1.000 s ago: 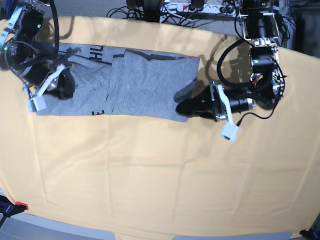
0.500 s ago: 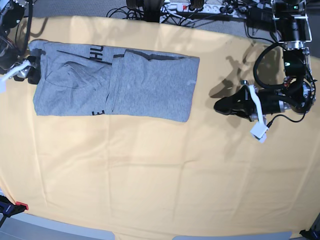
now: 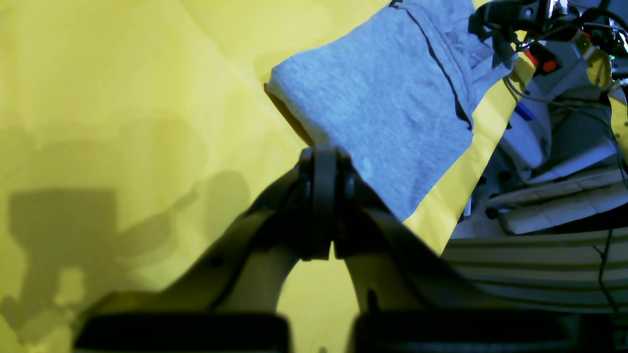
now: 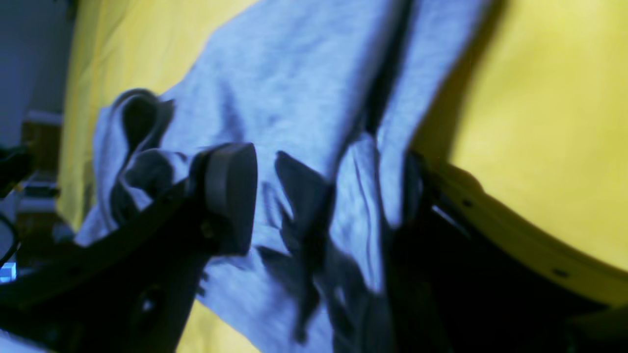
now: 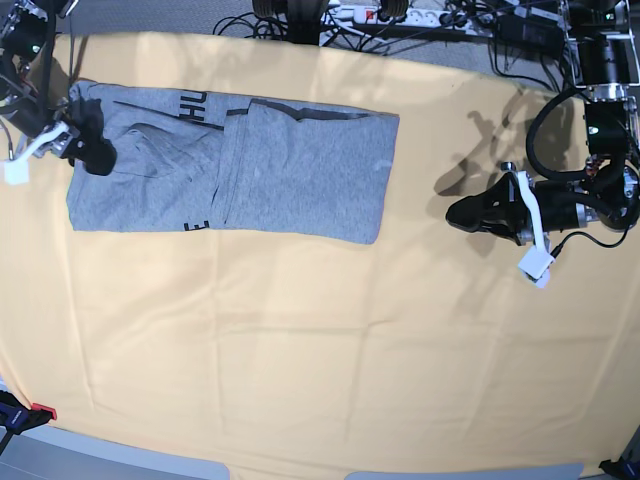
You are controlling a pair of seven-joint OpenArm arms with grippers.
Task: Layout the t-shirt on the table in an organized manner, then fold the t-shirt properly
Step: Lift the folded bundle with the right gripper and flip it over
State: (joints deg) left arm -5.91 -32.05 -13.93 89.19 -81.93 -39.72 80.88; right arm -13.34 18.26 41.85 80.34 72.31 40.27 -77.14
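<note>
Black plastic fingers of the right claw (image 5: 93, 155) stand spread wide over the far left end of the heather-grey cotton t-shirt (image 5: 300, 170). In the right wrist view the right claw (image 4: 319, 196) has one pad on each side of a rumpled ridge of grey cloth, and nothing is pinched between them. That shirt lies folded into a long band on the far left part of the worktop (image 5: 320, 340), covered in pale yellow-orange cloth, with bits of black block lettering showing at its far and near edges. Well to the right, apart from the shirt, the left claw (image 5: 462, 212) hangs high over bare cloth. In the left wrist view the left claw (image 3: 321, 206) has its dark fingers pressed together, empty, with the grey shirt (image 3: 392, 98) beyond its tips.
</note>
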